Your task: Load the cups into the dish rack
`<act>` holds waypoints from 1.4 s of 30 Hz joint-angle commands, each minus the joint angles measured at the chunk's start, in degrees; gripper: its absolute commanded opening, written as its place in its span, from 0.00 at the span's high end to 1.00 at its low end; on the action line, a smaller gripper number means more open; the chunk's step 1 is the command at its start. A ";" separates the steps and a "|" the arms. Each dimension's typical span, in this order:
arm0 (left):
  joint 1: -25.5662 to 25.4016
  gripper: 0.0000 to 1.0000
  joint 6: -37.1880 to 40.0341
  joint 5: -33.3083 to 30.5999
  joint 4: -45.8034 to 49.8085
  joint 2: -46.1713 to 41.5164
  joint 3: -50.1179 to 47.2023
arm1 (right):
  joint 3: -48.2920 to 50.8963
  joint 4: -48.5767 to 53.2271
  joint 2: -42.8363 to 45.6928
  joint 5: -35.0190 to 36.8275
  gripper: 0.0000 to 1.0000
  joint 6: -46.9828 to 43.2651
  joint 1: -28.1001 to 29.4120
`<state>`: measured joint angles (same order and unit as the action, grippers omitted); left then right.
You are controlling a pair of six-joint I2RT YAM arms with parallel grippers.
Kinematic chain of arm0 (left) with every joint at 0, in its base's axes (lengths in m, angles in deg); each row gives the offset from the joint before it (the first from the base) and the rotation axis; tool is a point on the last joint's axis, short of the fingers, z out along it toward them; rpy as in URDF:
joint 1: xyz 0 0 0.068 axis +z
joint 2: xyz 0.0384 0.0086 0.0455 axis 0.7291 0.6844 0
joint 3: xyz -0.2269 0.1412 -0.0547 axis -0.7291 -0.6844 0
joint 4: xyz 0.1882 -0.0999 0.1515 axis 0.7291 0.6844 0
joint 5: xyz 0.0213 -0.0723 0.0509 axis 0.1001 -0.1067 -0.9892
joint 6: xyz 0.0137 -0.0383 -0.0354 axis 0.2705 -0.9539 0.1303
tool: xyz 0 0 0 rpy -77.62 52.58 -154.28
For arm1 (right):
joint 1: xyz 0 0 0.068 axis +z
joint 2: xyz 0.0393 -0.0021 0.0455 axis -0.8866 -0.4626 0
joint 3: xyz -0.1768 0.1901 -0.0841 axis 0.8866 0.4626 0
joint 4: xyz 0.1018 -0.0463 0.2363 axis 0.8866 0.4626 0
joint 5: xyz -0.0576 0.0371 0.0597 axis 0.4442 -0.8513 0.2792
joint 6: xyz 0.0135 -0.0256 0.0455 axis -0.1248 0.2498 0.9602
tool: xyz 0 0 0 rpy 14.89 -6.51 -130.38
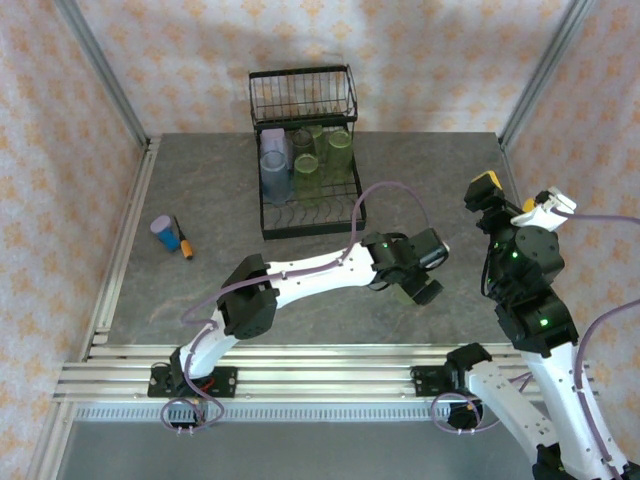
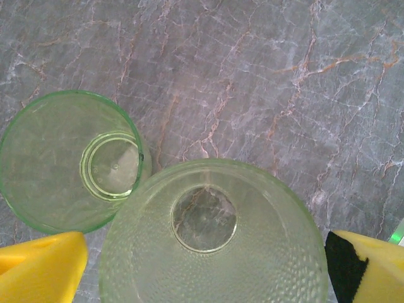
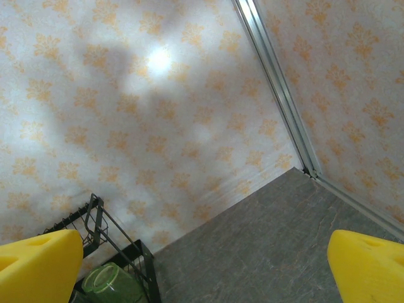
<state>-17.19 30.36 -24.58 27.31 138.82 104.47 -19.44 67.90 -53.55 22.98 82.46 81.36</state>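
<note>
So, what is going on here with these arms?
The robot is loading cups into the black wire dish rack. Several already stand in it: green cups and a bluish cup. The left gripper, open, hangs over a textured green cup on the table, with a second green cup beside it. The right gripper is open, raised, holding nothing.

Dish rack [image 1: 300, 95] is sitting at back centre of the table [image 1: 420, 170], several cups [image 1: 307, 175] standing in its tray. Small cylinder [image 1: 162, 231] and pen-like tool [image 1: 184, 240] are lying side by side, well to its left. Your left gripper [image 1: 418, 288] is hanging front-right of the rack, over two more: the near cup [image 2: 211, 233] is sitting between its fingers [image 2: 41, 268], the second cup [image 2: 69, 161] just beside it.
</note>
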 commanded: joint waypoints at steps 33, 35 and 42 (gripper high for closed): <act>6.33 0.23 -0.60 4.43 -16.39 -25.18 -17.39 | -0.83 -1.12 -3.42 -6.06 0.01 0.33 -0.15; 8.76 0.23 -1.72 4.99 -23.17 -31.60 -24.82 | -0.73 -1.87 -4.83 -8.72 0.01 2.00 -0.16; 22.56 0.23 -9.02 5.29 -53.54 -52.53 -54.60 | 0.02 -13.77 -11.89 -28.54 0.01 14.41 -0.75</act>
<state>1.43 26.56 -20.03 -9.36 89.62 58.70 -19.23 62.05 -63.21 6.24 89.41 81.19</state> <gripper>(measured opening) 0.770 0.993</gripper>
